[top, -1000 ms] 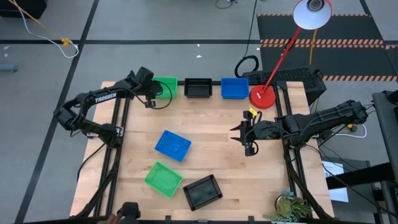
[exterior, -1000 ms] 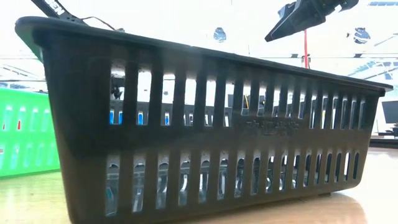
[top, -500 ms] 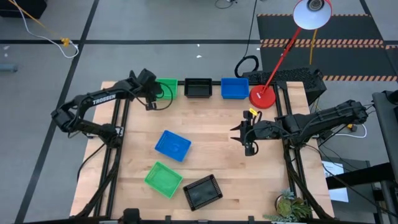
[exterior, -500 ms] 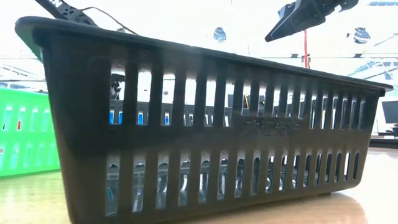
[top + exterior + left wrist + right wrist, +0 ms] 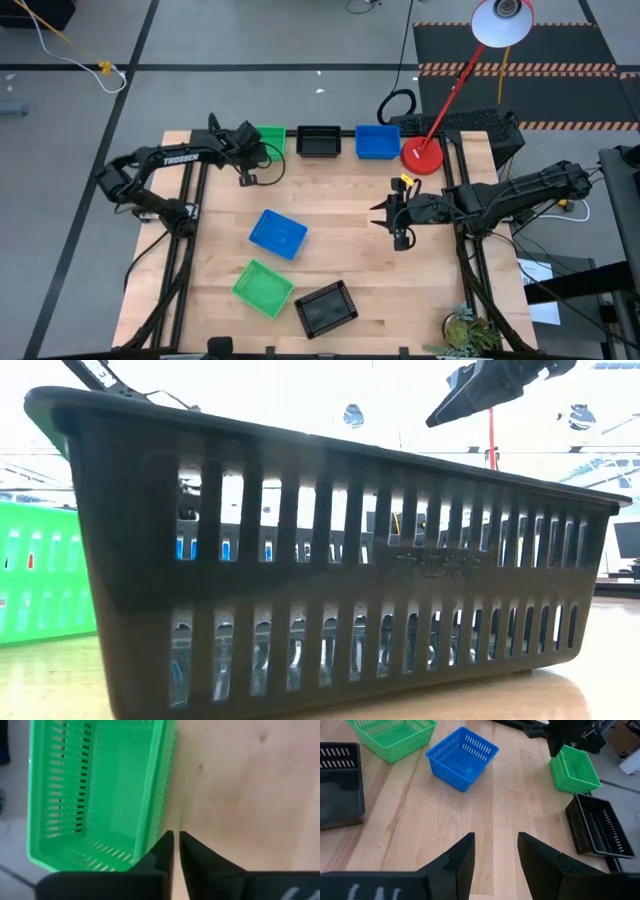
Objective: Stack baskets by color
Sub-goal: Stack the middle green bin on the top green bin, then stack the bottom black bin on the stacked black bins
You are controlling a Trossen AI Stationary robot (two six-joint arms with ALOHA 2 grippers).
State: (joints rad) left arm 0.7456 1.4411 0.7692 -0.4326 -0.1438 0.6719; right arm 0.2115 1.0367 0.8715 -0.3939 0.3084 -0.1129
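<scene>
Three baskets stand in a row along the far edge: green (image 5: pixel 270 137), black (image 5: pixel 318 141) and blue (image 5: pixel 377 142). Nearer lie a blue basket (image 5: pixel 278 233), a green one (image 5: pixel 263 287) and a black one (image 5: pixel 326 307), which fills the low view (image 5: pixel 330 590). My left gripper (image 5: pixel 246 172) is shut with nothing between its fingers, at the near left corner of the far green basket (image 5: pixel 100 795). My right gripper (image 5: pixel 400 228) hangs open above the table's right middle, and its wrist view (image 5: pixel 495 851) looks across bare wood toward the near blue basket (image 5: pixel 462 757). My left gripper's shut fingers (image 5: pixel 167 851) slant down beside the long rim (image 5: pixel 156 815) of the far green basket, near its corner. I cannot tell whether they touch it. The basket sits flat on the table.
A red round lamp base (image 5: pixel 422 157) stands right of the far blue basket, its arm reaching back over a keyboard (image 5: pixel 455 122). A plant (image 5: pixel 465 335) sits at the near right corner. Bare wood (image 5: pixel 340 200) lies between the two rows of baskets.
My left gripper has moved a little toward the table's near edge and sunk lower, ending beside the far green basket's near left corner. The baskets lie as before.
</scene>
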